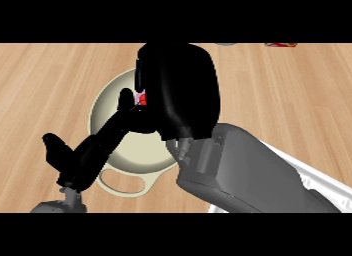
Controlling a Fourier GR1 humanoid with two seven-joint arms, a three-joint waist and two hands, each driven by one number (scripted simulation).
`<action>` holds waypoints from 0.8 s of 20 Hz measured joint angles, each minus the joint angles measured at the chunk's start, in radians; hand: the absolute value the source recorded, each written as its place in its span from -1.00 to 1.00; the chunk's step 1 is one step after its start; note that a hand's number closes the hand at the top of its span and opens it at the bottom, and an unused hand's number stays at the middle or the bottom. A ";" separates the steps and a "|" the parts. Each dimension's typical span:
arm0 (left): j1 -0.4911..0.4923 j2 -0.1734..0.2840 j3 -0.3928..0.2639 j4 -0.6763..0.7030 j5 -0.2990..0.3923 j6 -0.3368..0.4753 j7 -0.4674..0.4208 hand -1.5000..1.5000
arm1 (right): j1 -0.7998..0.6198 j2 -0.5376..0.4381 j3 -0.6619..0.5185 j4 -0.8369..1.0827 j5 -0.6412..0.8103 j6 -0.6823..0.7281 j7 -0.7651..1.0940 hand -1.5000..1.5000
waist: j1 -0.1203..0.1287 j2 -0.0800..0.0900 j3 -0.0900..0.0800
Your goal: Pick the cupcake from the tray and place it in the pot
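Cupcake, held over pot.
Small red-and-white cupcake (142,98) sat pinched inside the black right hand (175,95), fingers curled round it, above the cream round pot (105,107) with loop handle on the light wooden counter (39,80); pot interior mostly hidden.
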 measured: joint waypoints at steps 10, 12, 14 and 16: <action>-0.019 0.003 -0.001 0.005 0.001 -0.018 -0.001 0.00 | -0.184 0.005 0.040 0.500 -0.183 -0.350 -0.141 1.00 | 0.023 0.009 0.000; -0.026 -0.001 -0.009 0.004 -0.001 -0.018 0.007 0.00 | -0.210 0.005 0.059 0.575 -0.234 -0.415 -0.165 1.00 | 0.034 0.011 0.000; -0.025 0.003 -0.007 0.013 -0.002 -0.025 0.002 0.00 | -0.230 0.006 0.086 0.643 -0.290 -0.457 -0.195 1.00 | 0.038 0.012 0.000; -0.034 -0.004 -0.014 0.026 -0.004 -0.029 -0.005 0.00 | -0.239 0.006 0.103 0.704 -0.343 -0.499 -0.225 1.00 | 0.049 0.017 0.000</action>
